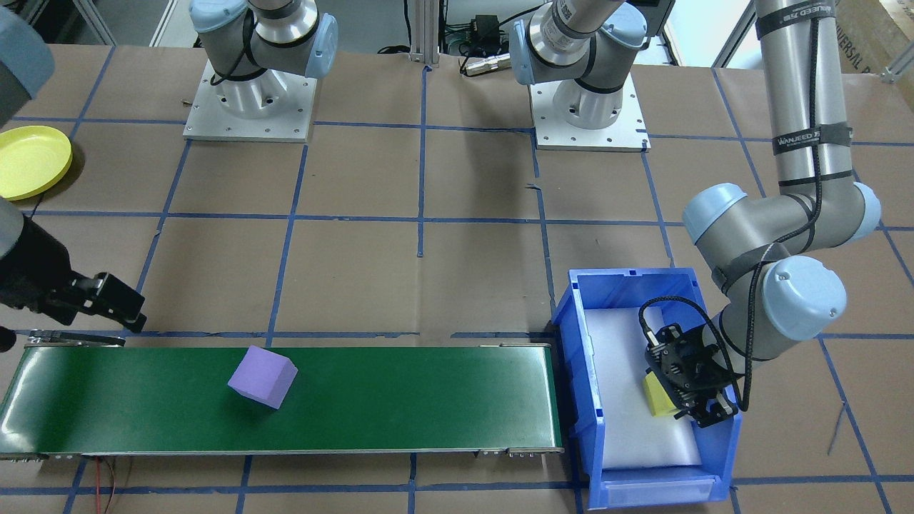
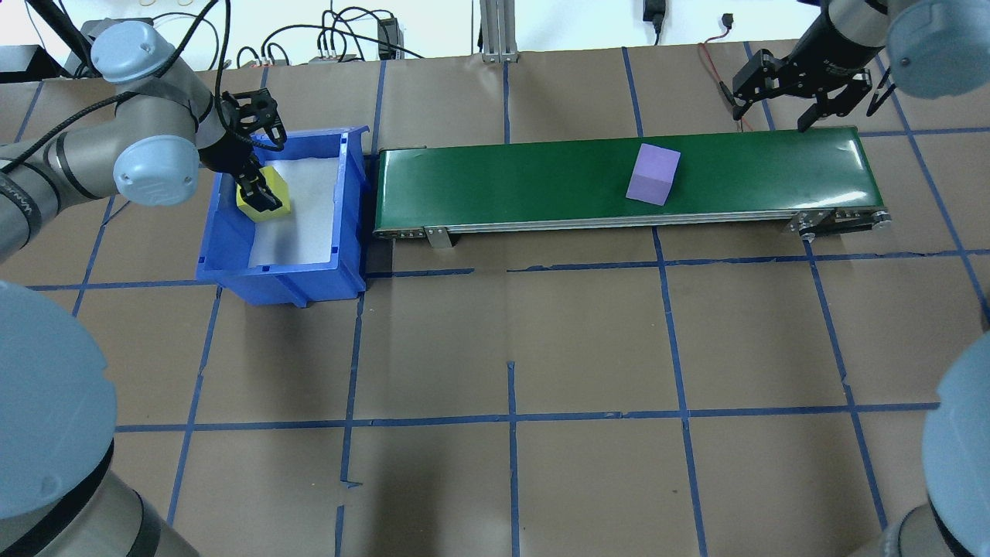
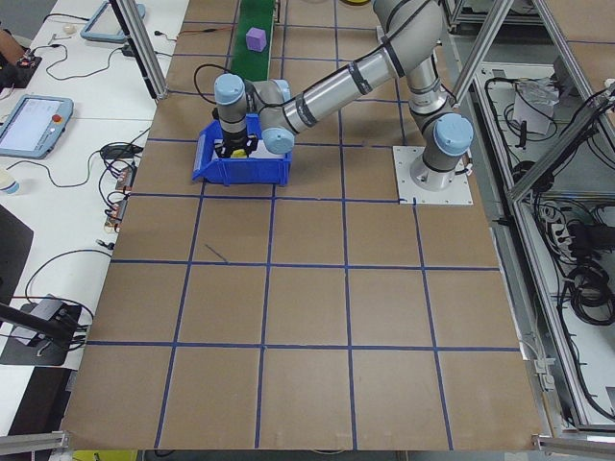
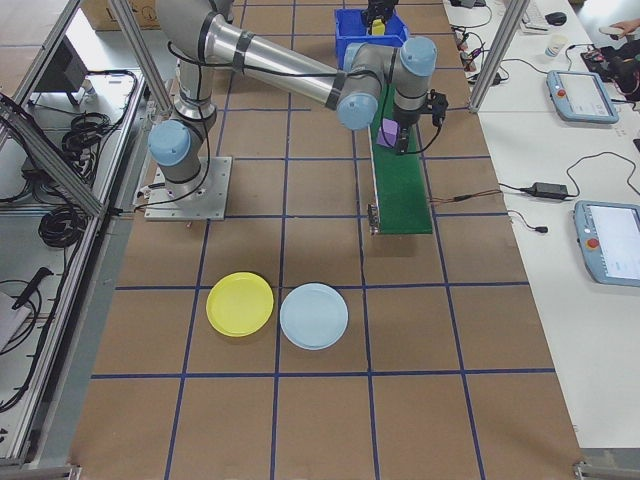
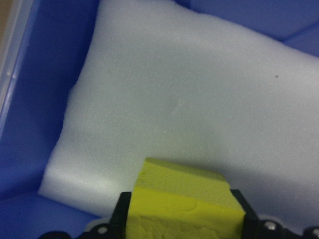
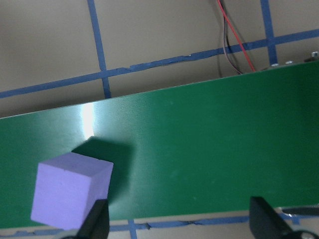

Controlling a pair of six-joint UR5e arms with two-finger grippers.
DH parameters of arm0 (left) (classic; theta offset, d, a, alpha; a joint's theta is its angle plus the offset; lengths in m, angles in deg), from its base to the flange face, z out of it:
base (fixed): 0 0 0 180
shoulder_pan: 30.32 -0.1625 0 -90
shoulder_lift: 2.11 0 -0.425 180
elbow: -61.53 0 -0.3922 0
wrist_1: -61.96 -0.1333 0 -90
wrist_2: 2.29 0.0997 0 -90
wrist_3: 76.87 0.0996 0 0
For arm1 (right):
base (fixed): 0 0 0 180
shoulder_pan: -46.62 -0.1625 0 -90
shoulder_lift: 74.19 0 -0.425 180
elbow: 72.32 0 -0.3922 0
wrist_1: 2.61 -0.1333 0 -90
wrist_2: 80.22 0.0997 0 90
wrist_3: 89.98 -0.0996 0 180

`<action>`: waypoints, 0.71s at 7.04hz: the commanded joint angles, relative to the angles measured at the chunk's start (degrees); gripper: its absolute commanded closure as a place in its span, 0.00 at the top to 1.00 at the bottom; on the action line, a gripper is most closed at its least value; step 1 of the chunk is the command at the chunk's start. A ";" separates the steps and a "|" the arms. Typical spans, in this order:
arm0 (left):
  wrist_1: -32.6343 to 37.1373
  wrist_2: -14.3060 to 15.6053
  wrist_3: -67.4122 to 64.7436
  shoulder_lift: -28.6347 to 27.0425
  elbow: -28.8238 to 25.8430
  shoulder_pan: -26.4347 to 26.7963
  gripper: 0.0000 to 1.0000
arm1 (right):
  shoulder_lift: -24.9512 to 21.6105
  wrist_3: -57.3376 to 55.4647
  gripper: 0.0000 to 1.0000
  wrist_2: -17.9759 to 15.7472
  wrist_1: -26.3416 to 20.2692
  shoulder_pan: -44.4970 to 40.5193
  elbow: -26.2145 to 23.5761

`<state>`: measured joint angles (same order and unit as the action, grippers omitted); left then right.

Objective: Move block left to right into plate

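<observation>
My left gripper (image 2: 261,191) clamps a yellow block (image 2: 267,198) in the bin (image 2: 352,224), my right gripper (image 2: 781,91) waits spread and empty beside the purple block (image 2: 653,175), and the plate (image 4: 240,304) seemingly holds nothing.

A green conveyor belt (image 6: 199,164) runs across the picture, tilted slightly, with a bright glare spot near its far left edge. A purple block (image 6: 70,191) sits on the belt at the near left, casting a dark shadow to its far right. Beyond the belt lies the brown desk (image 6: 164,35) marked with blue tape lines (image 6: 97,45). Red and black wires (image 6: 234,40) run down to the belt's far edge at the right. Two dark fingertips (image 6: 97,221) of the right end effector (image 6: 179,224) rise from the bottom edge, spread wide apart.
</observation>
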<state>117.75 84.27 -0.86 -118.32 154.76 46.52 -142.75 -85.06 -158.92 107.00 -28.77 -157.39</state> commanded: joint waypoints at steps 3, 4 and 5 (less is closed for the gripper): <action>16.97 0.45 -16.88 20.04 -1.11 9.25 0.26 | 3.69 -6.42 1.00 6.89 3.33 -0.02 -2.02; 15.94 -0.25 -24.69 19.89 -1.20 14.25 0.26 | 3.70 -6.25 1.00 6.72 2.90 -0.02 -2.81; 14.71 -0.43 -30.25 18.15 -1.03 18.04 0.26 | 3.70 -6.33 1.00 6.80 3.24 -0.02 -3.52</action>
<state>133.32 84.20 -23.61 -99.36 153.67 59.57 -139.13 -91.30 -152.21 110.09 -28.79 -160.05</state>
